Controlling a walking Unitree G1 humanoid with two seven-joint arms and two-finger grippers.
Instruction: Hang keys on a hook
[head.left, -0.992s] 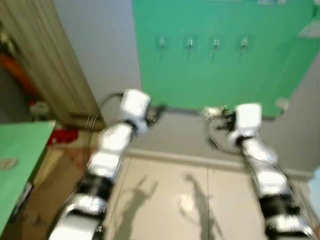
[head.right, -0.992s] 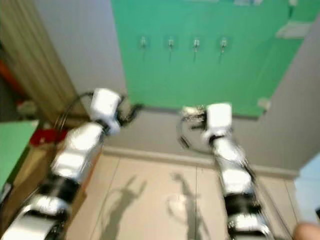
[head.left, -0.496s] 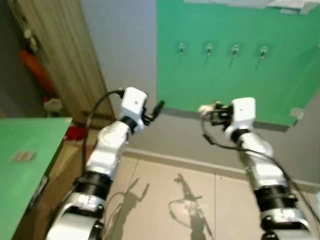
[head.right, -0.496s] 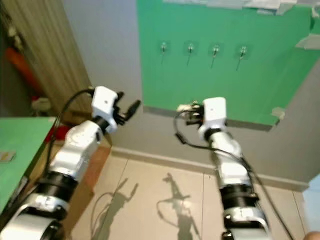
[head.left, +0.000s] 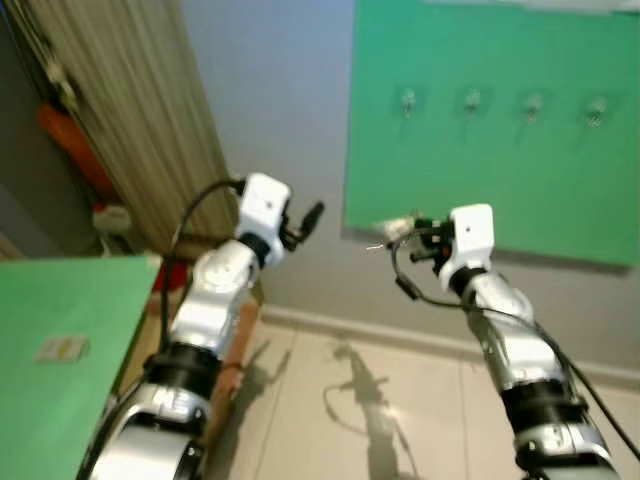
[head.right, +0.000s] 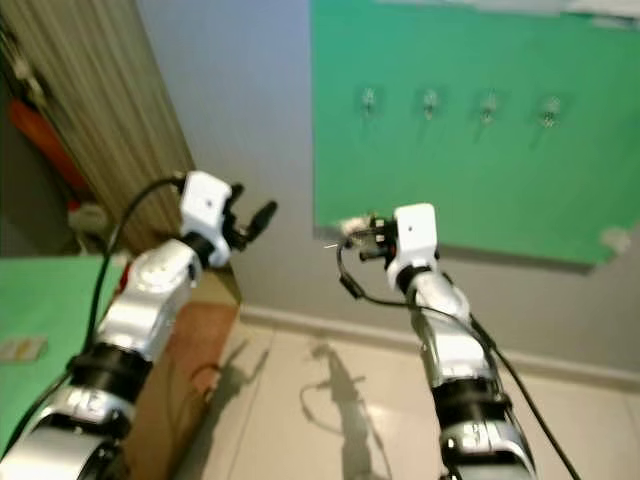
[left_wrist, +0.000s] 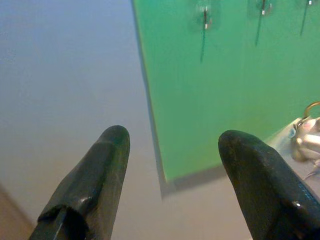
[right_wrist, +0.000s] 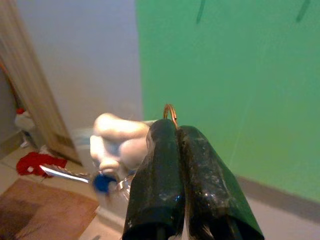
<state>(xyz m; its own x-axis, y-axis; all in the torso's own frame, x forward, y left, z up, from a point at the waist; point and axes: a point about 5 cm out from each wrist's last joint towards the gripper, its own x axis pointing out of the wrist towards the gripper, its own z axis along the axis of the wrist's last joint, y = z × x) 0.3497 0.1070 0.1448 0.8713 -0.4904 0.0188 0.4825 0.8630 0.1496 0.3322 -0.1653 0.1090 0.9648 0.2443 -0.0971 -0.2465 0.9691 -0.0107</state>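
Observation:
A green board (head.left: 500, 170) on the grey wall carries a row of several small metal hooks (head.left: 472, 100). My right gripper (head.left: 408, 233) is raised near the board's lower left corner, well below the hooks. It is shut on the brass ring (right_wrist: 170, 111) of a bunch of keys (head.left: 390, 228). A pale fob (right_wrist: 117, 140), a blue key head (right_wrist: 102, 182) and a silver blade hang from the ring. My left gripper (head.left: 312, 214) is also raised, to the left of the board; it is open (left_wrist: 175, 137) and holds nothing.
A slatted wooden panel (head.left: 130, 120) stands to the left, with an orange item (head.left: 65, 135) and a white bottle (head.left: 112, 217) beside it. A green tabletop (head.left: 50, 340) with a small card (head.left: 62, 348) fills the lower left. Tiled floor (head.left: 380, 400) lies below the board.
The camera has swung, so the board now sits further right and the picture is sharper. Both arms keep their raised pose, and the keys stay in the right gripper.

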